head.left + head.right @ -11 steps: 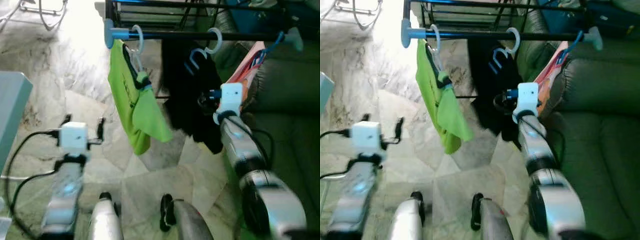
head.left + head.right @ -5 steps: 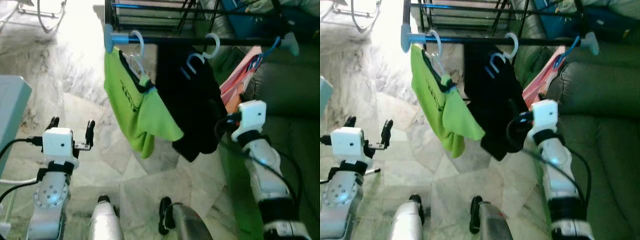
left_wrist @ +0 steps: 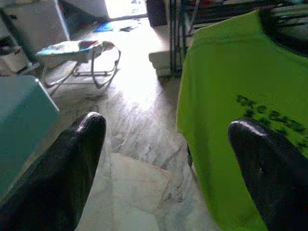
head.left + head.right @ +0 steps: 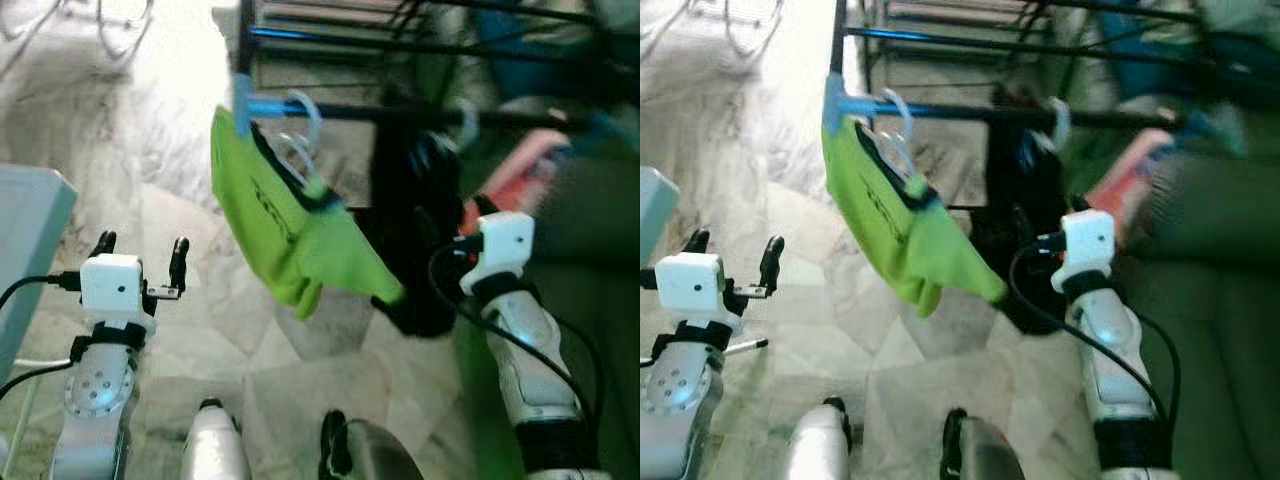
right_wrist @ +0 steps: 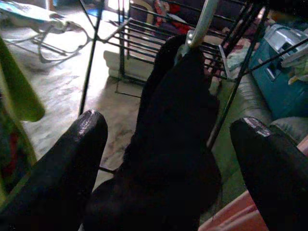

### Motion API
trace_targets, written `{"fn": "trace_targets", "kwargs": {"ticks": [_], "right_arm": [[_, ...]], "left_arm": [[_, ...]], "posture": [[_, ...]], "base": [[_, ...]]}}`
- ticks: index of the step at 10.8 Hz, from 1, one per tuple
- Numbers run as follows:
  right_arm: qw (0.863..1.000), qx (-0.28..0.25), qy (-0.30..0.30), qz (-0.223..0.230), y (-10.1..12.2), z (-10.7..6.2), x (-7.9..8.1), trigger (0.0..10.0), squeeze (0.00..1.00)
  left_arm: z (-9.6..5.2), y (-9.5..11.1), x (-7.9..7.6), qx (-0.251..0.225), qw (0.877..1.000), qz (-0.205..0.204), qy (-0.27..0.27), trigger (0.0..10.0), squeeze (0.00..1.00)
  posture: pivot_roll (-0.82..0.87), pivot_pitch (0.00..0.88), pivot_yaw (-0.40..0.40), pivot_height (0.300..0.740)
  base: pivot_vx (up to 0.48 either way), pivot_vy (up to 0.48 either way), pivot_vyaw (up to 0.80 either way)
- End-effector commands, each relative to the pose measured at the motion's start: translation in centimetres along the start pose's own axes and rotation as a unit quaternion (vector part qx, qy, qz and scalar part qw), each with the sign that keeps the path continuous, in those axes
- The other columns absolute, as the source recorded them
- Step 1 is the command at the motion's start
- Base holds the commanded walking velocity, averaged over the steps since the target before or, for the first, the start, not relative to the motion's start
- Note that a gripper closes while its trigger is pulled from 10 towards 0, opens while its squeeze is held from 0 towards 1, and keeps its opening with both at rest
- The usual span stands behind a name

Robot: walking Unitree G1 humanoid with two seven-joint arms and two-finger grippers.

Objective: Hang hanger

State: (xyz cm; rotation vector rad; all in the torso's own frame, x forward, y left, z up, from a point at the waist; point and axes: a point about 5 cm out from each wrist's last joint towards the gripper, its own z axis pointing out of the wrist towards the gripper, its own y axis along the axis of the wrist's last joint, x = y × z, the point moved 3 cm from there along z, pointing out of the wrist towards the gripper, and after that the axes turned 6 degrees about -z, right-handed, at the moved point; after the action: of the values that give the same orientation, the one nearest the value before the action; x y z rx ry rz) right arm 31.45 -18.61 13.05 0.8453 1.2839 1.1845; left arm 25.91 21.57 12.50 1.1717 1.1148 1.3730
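Head views are motion-blurred, daylight glares across the pale floor (image 4: 150,120), right wrist view dim.

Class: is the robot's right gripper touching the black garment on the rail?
Apart. The right wrist view shows the open right gripper short of the black garment, fingers spread either side.

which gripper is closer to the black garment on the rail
Right. The right gripper faces the black garment close up, fingers open; the left gripper is out beyond the green shirt.
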Motion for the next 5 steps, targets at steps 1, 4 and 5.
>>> {"fn": "trace_targets", "kwargs": {"ticks": [1,4,5], "right_arm": [[0.999,0.009,-0.034,0.002,-0.4,-1.1,-0.4,10.0,0.00],[0.998,0.045,-0.039,0.004,-2.4,-4.7,2.4,10.0,0.00],[0.998,0.053,-0.041,0.002,-2.9,-5.1,2.5,10.0,0.00]], "left_arm": [[-0.7,-0.2,0.3,0.005,1.000,-0.006,0.007,10.0,0.00],[-1.3,-0.8,0.3,0.007,0.999,0.001,0.035,10.0,0.00],[-1.4,-1.1,-0.1,0.009,0.999,0.009,0.032,10.0,0.00]], "posture": [[0.11,0.257,-0.091,0.740],[0.10,0.198,-0.070,0.740],[0.09,0.191,-0.066,0.740]], "base": [[0.386,0.000,0.00],[0.133,0.000,0.00],[0.000,0.000,0.00]]}}
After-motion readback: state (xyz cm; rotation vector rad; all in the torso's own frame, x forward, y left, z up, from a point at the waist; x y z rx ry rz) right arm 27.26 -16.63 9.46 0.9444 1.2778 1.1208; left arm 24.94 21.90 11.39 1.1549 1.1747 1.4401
